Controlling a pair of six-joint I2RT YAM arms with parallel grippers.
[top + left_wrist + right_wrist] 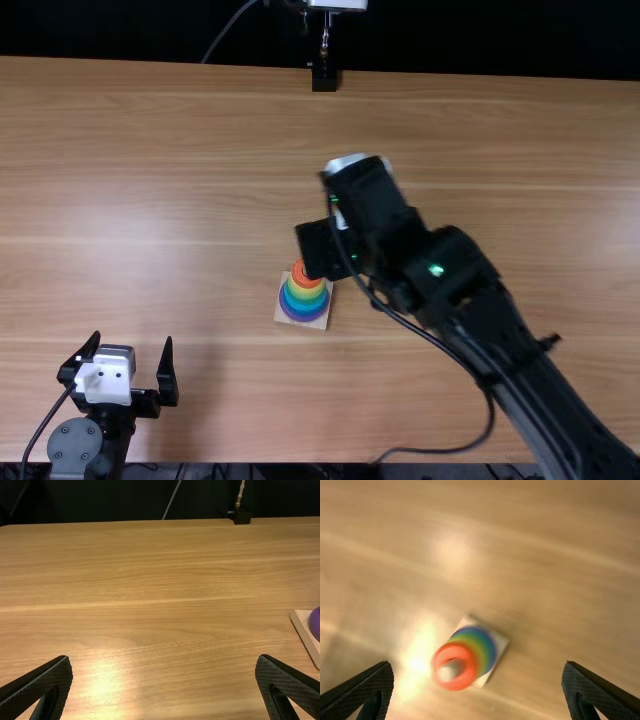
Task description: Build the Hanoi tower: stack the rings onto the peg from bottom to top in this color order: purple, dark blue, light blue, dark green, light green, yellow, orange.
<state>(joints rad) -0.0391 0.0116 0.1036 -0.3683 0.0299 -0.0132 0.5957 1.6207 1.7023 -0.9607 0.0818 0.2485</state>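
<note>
In the top view my right gripper (362, 195) hangs over the table beyond the ring tower, its fingertips hidden beneath the arm. The wooden base (284, 315) carries the stacked rings, purple (303, 317) low down and orange (306, 278) uppermost, with blue, green and yellow bands between. My left gripper (132, 342) stands open at the near left, apart from the tower. The left wrist view has this open gripper (164, 659) and part of the purple ring (315, 624). Below my open right gripper (477, 665) in its wrist view, the orange ring (439, 666) surrounds the pale peg tip (450, 670).
The right arm (500, 350) stretches from the near right corner toward the middle, a cable looping beside it. At the far table edge (470, 76) stands a small black mount (325, 78) with a thin metal stem.
</note>
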